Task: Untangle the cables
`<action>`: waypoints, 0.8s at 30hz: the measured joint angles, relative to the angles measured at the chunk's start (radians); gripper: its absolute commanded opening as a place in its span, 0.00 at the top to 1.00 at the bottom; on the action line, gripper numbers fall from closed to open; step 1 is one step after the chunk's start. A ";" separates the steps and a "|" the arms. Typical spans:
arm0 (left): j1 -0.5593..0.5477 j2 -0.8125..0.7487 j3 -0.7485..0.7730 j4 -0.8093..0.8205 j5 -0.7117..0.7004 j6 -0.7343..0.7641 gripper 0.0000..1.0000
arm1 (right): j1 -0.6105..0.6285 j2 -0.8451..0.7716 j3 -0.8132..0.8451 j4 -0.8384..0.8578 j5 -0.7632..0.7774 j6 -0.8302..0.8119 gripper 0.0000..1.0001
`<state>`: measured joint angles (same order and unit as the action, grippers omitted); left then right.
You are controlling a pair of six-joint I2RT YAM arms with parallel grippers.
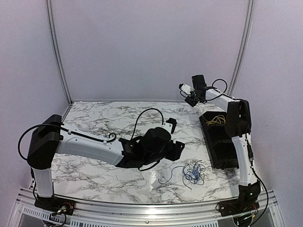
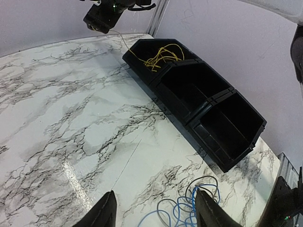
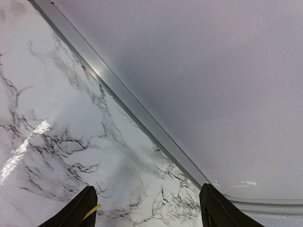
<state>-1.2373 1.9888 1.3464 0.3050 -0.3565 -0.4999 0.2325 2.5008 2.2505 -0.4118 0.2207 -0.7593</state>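
A yellow cable [image 1: 216, 120] lies bunched in the far compartment of a black bin [image 1: 207, 132]; it also shows in the left wrist view [image 2: 163, 56]. One yellow strand [image 2: 124, 43] runs up from it to my right gripper [image 1: 191, 100], which hangs high over the table's back right. Its jaws stand wide apart [image 3: 149, 208], with a yellow cable end [image 3: 93, 210] at the left finger. A tangle of blue and black cables [image 1: 193, 173] lies on the table at the front right. My left gripper [image 1: 178, 147] is open and empty just left of that tangle [image 2: 199, 203].
The black bin [image 2: 175, 106] has three compartments in a row along the right side; its middle and near ones hold nothing. A metal rail [image 3: 137, 118] and the grey wall close off the back of the marble table [image 1: 104, 118].
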 measured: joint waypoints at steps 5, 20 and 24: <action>-0.001 -0.034 -0.021 0.001 -0.040 -0.014 0.37 | 0.033 -0.010 0.055 -0.064 -0.196 0.088 0.24; -0.001 -0.086 -0.109 0.001 -0.072 -0.062 0.35 | -0.022 -0.453 -0.127 -0.285 -0.528 0.154 0.43; -0.001 -0.128 -0.146 -0.001 -0.072 -0.069 0.35 | -0.063 -0.532 -0.225 -0.336 -0.487 0.078 0.59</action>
<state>-1.2381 1.8610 1.2003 0.3042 -0.4286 -0.5690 0.1692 1.9690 2.0254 -0.7483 -0.2661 -0.6811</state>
